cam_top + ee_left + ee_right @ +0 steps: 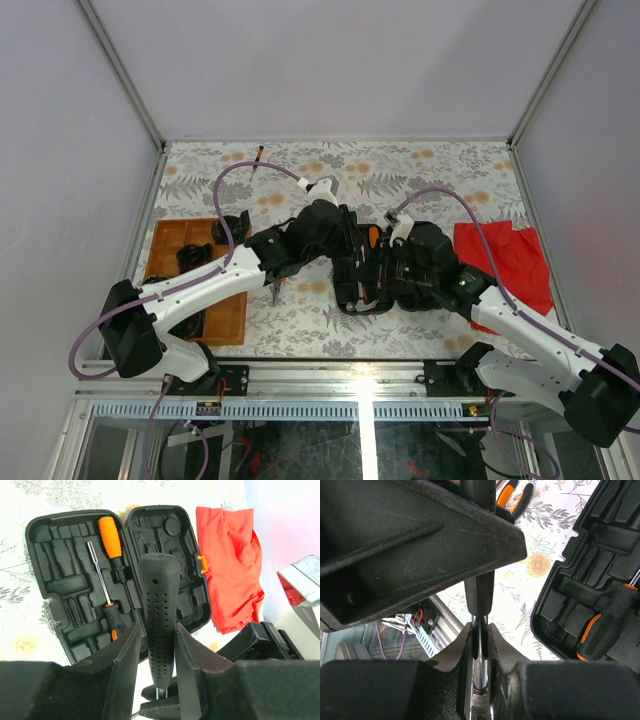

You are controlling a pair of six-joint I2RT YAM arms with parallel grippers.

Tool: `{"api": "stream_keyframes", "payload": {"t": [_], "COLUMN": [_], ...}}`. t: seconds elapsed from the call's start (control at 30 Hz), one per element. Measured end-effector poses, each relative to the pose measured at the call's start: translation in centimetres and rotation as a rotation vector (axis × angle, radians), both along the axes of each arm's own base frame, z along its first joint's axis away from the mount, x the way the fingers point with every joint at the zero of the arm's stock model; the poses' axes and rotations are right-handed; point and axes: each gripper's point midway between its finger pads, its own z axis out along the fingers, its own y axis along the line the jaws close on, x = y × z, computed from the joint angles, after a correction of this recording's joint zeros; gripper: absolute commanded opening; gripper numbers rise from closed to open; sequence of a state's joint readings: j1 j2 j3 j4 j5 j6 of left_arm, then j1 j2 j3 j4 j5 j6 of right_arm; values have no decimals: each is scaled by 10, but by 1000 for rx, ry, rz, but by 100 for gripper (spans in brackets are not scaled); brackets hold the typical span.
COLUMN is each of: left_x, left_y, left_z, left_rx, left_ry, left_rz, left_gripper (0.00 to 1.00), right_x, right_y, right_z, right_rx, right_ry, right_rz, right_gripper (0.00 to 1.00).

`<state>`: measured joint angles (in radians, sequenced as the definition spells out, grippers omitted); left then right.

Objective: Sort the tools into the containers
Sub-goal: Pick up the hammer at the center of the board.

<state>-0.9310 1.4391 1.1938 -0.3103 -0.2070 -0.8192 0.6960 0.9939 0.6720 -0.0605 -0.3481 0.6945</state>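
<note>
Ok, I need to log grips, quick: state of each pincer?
Left pincer: closing on the hammer handle.
Right pincer: closed on the hammer's steel shaft.

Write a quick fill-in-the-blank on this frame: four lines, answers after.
1. The right claw is shut on the hammer's steel ____.
2. The fingers of the left claw flank its perforated black ____.
3. The tool case lies ____, with an orange-handled screwdriver inside.
4. The cloth beside the case is ____.
Answers: shaft; handle; open; red.
</note>
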Motion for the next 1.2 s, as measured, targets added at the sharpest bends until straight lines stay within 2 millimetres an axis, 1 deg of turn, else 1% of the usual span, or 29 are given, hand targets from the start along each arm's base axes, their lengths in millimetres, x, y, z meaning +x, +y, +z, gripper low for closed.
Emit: {"api": "stream_keyframes", "payload": {"t": [0.07,0.13,0.17,0.2,0.27,0.3,0.33,0.37,0.4,0.43,0.5,0.6,0.7,0.77,0.87,0.93,1.03,1.13,1.2], "left_x": [0,0,0,0,0,0,-1,-1,0,-1,-1,-8,-20,-30,-41,-48,-58,-66,-71], "left_y": [0,-1,-1,-1,-2,-2,-2,-2,-2,-1,0,8,22,30,37,39,40,39,37], "left_z": [0,0,0,0,0,0,0,0,1,0,-3,-6,1,15,43,62,85,97,101], "left_rx": [1,-2,-4,-8,-10,-9,-10,-10,-10,-4,10,17,-6,-50,-136,-193,-266,-305,-319], "left_ry": [0,2,4,4,5,5,5,5,4,2,-4,-13,-42,-78,-142,-183,-228,-251,-260], "left_rz": [0,1,3,5,7,6,6,6,5,3,-5,-19,-41,-59,-89,-114,-156,-198,-223], "left_gripper": [24,17,13,8,1,0,0,0,0,0,0,0,0,0,0,0,0,0,0], "right_x": [0,0,0,0,-1,-1,0,0,0,0,2,2,0,-3,-11,-16,-23,-35,-44], "right_y": [0,0,0,1,0,0,0,0,-1,-3,-6,-11,-15,-16,-15,-13,-7,0,6], "right_z": [2,2,1,1,1,1,1,1,1,3,13,34,48,51,51,54,63,76,91], "right_rx": [4,5,4,4,3,2,0,-3,-6,-7,4,53,102,122,147,164,199,258,324], "right_ry": [-5,-3,-2,-1,0,-1,-4,-9,-12,-24,-70,-152,-228,-265,-297,-310,-337,-369,-406], "right_rz": [0,0,0,1,2,1,2,0,-3,-6,-21,-38,-43,-36,6,42,103,185,247], "right_gripper": [0,0,2,6,18,23,33,45,54,60,67,73,74,74,74,74,70,67,66]}}
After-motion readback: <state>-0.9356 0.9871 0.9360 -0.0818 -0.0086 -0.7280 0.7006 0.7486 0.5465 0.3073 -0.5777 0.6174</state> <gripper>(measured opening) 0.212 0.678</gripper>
